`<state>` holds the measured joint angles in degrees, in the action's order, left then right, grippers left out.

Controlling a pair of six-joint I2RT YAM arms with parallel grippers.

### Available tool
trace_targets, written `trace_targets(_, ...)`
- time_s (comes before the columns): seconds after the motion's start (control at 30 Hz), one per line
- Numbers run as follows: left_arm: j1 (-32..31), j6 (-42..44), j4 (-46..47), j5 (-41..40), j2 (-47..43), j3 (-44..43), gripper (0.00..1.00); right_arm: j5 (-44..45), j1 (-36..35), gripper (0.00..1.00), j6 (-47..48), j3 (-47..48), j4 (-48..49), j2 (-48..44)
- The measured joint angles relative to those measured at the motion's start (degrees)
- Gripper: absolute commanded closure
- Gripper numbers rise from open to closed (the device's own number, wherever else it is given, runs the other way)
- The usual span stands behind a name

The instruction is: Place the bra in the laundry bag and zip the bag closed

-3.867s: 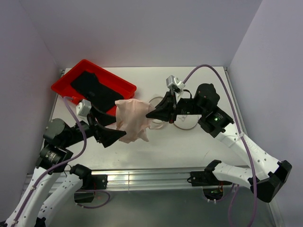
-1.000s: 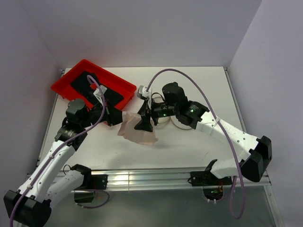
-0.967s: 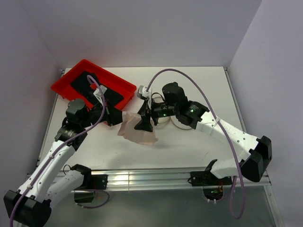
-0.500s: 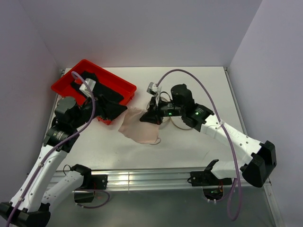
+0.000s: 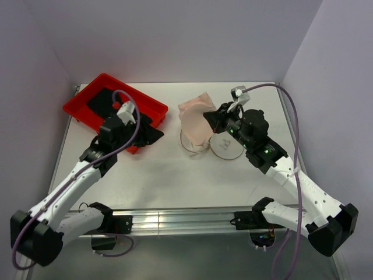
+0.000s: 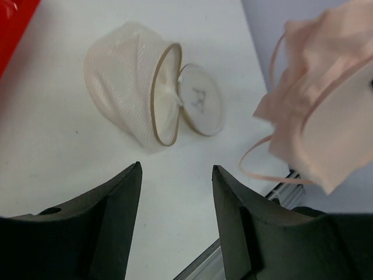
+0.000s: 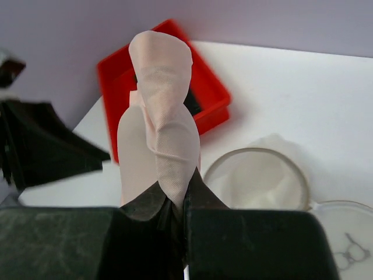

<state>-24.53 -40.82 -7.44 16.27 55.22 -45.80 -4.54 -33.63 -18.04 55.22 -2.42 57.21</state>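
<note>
Pink bra (image 7: 158,116) stretches lengthwise straight out from the right fingers (image 7: 203,203) pinching it; left fingers (image 6: 113,198) spread.

The bag (image 7: 256,178) lies in the middle of the table (image 5: 175,181) with its ring open. The bra (image 5: 195,114) hangs from the right gripper (image 5: 211,119) over the far and right part of the mouth, so the way in from above is half blocked. I can't quite tell whether the cloth touches the rim. The lid (image 5: 226,146) lies against the ring on the right. Bare table runs between the bag and the left gripper (image 6: 176,169), and along the front. The tray (image 5: 87,96) fills the rear left corner, and walls (image 5: 175,41) close the back and sides.
</note>
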Motion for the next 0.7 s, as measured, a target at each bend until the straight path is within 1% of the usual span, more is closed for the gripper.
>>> trace_targets(0.07, -2.27, -0.42, 1.29, -1.70, 4.39, 0.17, 0.42, 4.13, 1.03, 1.00, -1.20, -2.12, 1.36, -0.83)
trace_targets(0.17, -4.90, -0.35, 4.20, -4.24, 11.96, -0.83, 0.40, 7.98, 2.40, 1.00, -2.75, -4.92, 2.08, -0.61)
trace_targets(0.33, -6.69, 1.16, 7.48, -7.19, 25.86, -6.73, 0.37, 9.92, 4.83, 1.00, -4.20, -8.92, 2.34, 1.11)
trace_targets(0.47, -7.58, 2.82, 8.28, -8.37, 34.82, -13.05, 0.38, 10.64, 6.29, 1.00, -4.61, -10.73, 2.78, 2.91)
trace_targets(0.57, -7.98, 3.91, 8.79, -8.63, 39.63, -16.81, 0.44, 10.47, 7.02, 1.00, -4.87, -10.88, 3.34, 5.01)
trace_targets(0.6, -8.04, 4.17, 8.90, -8.61, 40.87, -17.75, 0.53, 10.12, 7.06, 1.00, -4.90, -10.93, 3.69, 5.70)
trace_targets(0.67, -8.07, 4.61, 9.20, -8.55, 42.77, -19.02, 0.57, 9.35, 7.15, 1.00, -4.92, -11.37, 4.52, 6.80)
trace_targets(0.7, -8.07, 4.76, 9.53, -8.44, 43.28, -19.28, 0.61, 9.18, 7.15, 1.00, -4.90, -11.52, 4.68, 7.39)
